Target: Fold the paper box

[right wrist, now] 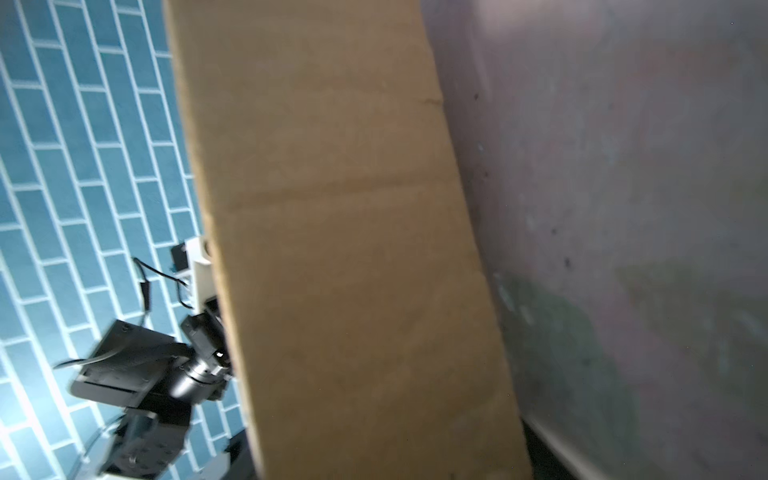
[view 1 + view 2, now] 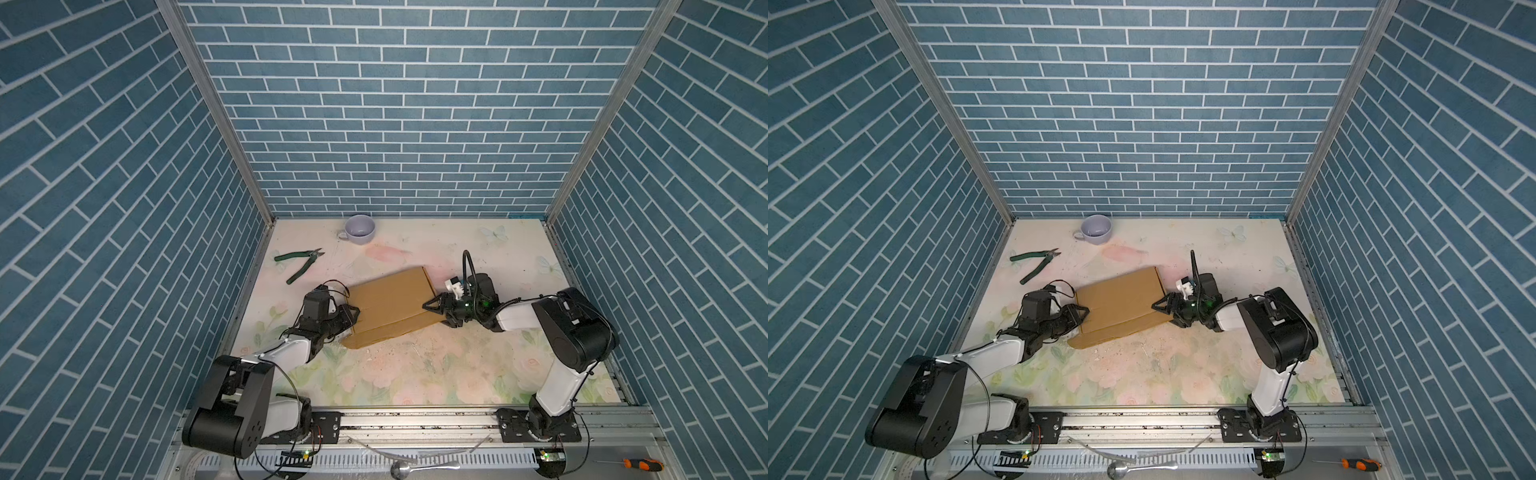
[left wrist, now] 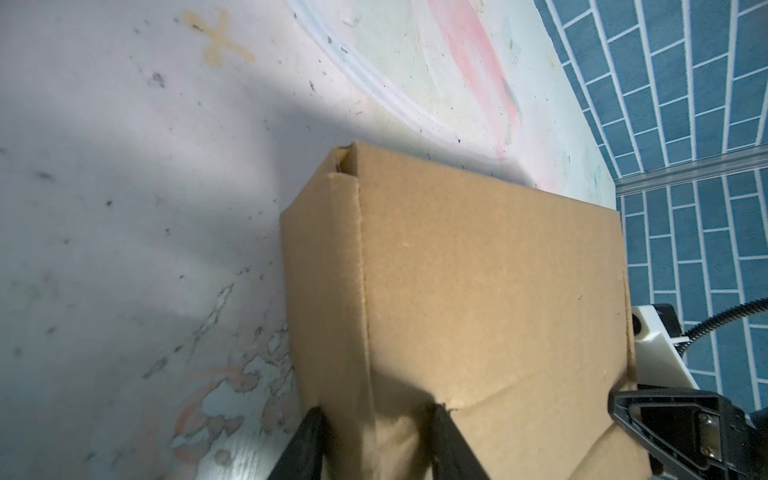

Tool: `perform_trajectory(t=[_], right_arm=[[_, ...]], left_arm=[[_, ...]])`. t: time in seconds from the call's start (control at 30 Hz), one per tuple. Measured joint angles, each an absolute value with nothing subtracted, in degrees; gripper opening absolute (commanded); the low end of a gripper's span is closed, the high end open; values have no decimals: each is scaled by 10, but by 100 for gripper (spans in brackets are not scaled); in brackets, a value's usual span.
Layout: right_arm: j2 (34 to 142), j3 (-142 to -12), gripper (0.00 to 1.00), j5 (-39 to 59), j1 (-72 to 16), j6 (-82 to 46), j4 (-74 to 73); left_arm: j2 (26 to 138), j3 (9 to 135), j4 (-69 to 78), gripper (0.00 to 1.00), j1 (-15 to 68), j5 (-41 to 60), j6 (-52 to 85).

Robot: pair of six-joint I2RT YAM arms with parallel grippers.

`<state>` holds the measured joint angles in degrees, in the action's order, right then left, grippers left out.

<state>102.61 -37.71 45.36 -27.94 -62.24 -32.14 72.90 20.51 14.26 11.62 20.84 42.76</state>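
The left tool sits at the left end of the box, its jaws astride that end's near corner with cardboard between them, though I cannot tell whether they pinch it. The box lies mid-bench with a flap spread along its near side. Its long axis runs left to right, the right end skewed slightly far, so each arm faces one short end and neither is nearer. The right tool meets the right end's near corner, jaws apart about the edge; I cannot tell whether it grips.
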Motion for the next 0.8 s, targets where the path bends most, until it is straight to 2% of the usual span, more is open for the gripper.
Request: perform_trajectory(t=[0.17, 0.27, 0.33, 0.37, 0.57, 0.8], right_arm=[[1026, -361, 41, 453, -285, -706, -404], [1026, -359, 35, 447, -286, -743, -433], [1023, -358, 31, 441, -285, -766, -438], [1020, -356, 30, 439, -284, -778, -437], [955, -356, 24, 448, -257, -827, -382], [835, -380, 16, 506, -164, -843, -218]], left_arm=[[649, 199, 56, 72, 116, 199, 418], [565, 215, -25, 83, 117, 177, 388], [506, 235, -57, 97, 116, 151, 367], [473, 244, -62, 100, 117, 135, 353], [358, 290, -84, 100, 117, 34, 277], [347, 378, -118, 100, 122, -52, 130]])
